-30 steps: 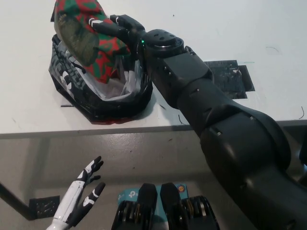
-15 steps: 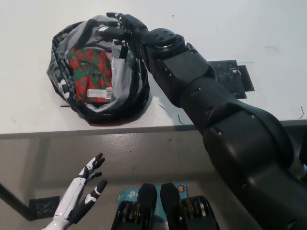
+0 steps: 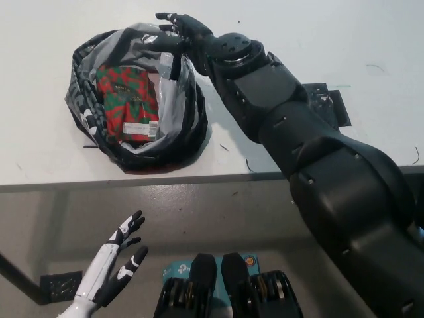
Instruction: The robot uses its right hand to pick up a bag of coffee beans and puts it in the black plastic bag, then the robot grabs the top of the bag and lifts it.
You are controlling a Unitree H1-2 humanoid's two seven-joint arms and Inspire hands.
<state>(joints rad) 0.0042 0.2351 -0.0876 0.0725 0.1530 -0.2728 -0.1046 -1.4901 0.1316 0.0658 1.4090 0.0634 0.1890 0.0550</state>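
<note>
The red and green coffee bean bag lies flat inside the black plastic bag, which sits open on the white table. My black right hand hovers over the bag's far right rim with its fingers spread and nothing in them. Whether they touch the plastic there I cannot tell. My white left hand rests open below the table's front edge at the lower left.
A dark flat patch lies on the table to the right of my arm. The table's front edge runs across the middle of the picture, with grey floor below it.
One second ago my right hand held the coffee bag above the black bag. It let go, the coffee bag dropped inside, and the hand has drawn back to the far right rim.
</note>
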